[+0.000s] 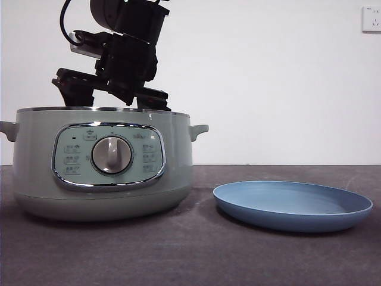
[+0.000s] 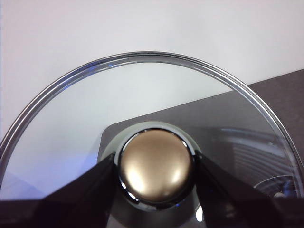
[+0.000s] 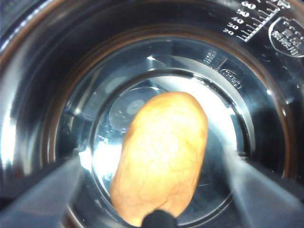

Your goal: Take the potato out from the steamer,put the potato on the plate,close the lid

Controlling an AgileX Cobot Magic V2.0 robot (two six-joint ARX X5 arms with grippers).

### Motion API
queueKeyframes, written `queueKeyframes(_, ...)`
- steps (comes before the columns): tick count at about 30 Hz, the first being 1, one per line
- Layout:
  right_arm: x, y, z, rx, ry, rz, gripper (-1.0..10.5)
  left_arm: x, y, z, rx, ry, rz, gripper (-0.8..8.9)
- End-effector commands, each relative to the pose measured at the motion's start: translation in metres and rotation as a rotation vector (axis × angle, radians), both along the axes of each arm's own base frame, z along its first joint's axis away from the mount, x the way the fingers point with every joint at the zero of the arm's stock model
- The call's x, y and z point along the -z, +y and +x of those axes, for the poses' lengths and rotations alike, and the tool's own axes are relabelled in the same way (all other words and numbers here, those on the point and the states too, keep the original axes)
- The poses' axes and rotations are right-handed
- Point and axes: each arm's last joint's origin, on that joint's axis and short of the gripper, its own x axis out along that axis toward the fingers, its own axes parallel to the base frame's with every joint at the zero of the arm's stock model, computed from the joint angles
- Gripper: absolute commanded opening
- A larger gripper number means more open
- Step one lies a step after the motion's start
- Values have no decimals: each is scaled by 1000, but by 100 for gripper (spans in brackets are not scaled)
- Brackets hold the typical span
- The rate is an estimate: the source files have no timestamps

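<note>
The sage-green steamer [image 1: 101, 167] stands on the left with no lid on it. My right gripper [image 3: 154, 171] reaches down into its steel bowl [image 3: 42, 71], jaws open on either side of the orange-brown potato [image 3: 161, 161] lying on the bottom, not touching it. In the front view that arm [image 1: 122, 53] comes down from above behind the pot's rim, and the potato is hidden. My left gripper [image 2: 156, 171] is shut on the knob [image 2: 156, 164] of the glass lid [image 2: 142, 90], held away from the pot. The blue plate [image 1: 292, 205] lies bare to the pot's right.
The table [image 1: 196, 256] is dark, with a white wall behind it. A wall socket [image 1: 371, 19] sits at the top right. The steamer's side handle [image 1: 198, 130] points toward the plate.
</note>
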Motion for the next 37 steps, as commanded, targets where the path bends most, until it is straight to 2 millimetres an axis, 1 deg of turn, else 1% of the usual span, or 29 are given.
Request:
queueKeyframes(1, 9, 3, 1, -14, 7, -16, 91, 1, 3, -7, -5, 30, 22, -9)
queueKeyframes(2, 9, 3, 1, -22, 7, -22, -24, 1, 3, -7, -5, 30, 22, -9)
queueKeyframes(3, 10, 2, 1, -29, 7, -29, -7, 1, 3, -7, -5, 30, 22, -9)
queueKeyframes(10, 9, 2, 0, -29, 11, -32, -8, 1, 3, -7, -4, 30, 22, -9)
queueKeyframes(12, 5, 1, 0, -28, 5, -27, -8, 1, 3, -7, -3, 30, 21, -9)
queueKeyframes(15, -15, -5, -1, -20, -20, 1, -8, 1, 3, -7, 1, 31, 19, -9)
queueKeyframes(18, -49, -17, -6, -11, -60, 46, -8, 1, 2, -7, 36, 36, 5, -9)
queueKeyframes(22, -100, -47, -17, 18, -117, 100, -8, 1, 0, -7, 76, 42, -12, -9)
queueKeyframes(25, -138, -80, -27, 57, -149, 124, -8, 2, -1, -5, 118, 52, -28, -9)
queueKeyframes(29, -179, -130, -44, 124, -168, 137, -8, 4, -5, -2, 192, 72, -58, -9)
queueKeyframes(33, -204, -179, -57, 217, -163, 126, -8, 7, -10, 4, 261, 96, -84, -9)
queueKeyframes(37, -221, -212, -60, 327, -198, 171, -9, 10, -14, 8, 330, 117, -112, -9)
